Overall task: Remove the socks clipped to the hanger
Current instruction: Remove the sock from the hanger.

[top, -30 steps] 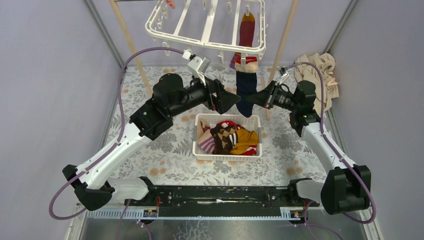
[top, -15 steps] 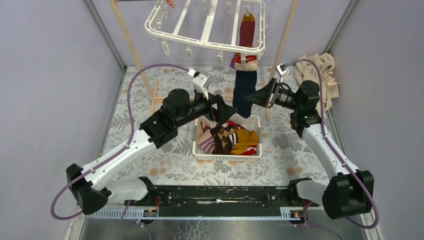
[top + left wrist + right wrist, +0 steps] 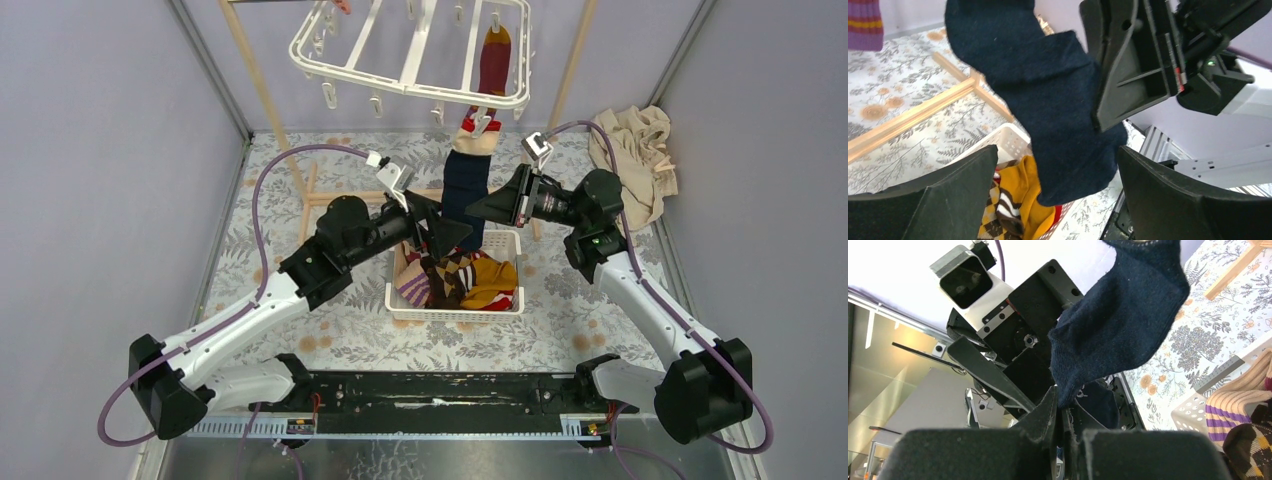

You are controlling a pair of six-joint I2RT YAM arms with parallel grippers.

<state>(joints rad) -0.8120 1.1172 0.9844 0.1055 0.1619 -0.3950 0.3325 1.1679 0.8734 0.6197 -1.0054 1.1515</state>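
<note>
The white hanger [image 3: 410, 62] hangs at the back with a dark red sock [image 3: 492, 62] hanging from one of its clips. From a clip on its front bar dangles a navy sock [image 3: 463, 188] with a tan cuff, pulled aslant to the left. My right gripper [image 3: 474, 212] is shut on the navy sock's lower edge [image 3: 1064, 396]. My left gripper [image 3: 452, 236] stands open just below and left of it. In the left wrist view the navy sock's toe [image 3: 1068, 165] hangs between the wide-open fingers [image 3: 955, 192] without touching them.
A white perforated basket [image 3: 404, 300] sits below the grippers and holds mustard [image 3: 492, 282], argyle and purple-striped socks. Wooden poles [image 3: 262, 95] flank the hanger, with a wooden base bar [image 3: 335, 197] on the floral tabletop. A beige cloth [image 3: 640, 150] lies at the back right.
My right gripper has moved left with the navy sock, dragging it aslant. My left arm has dropped down and back toward the basket, with its gripper still open.
</note>
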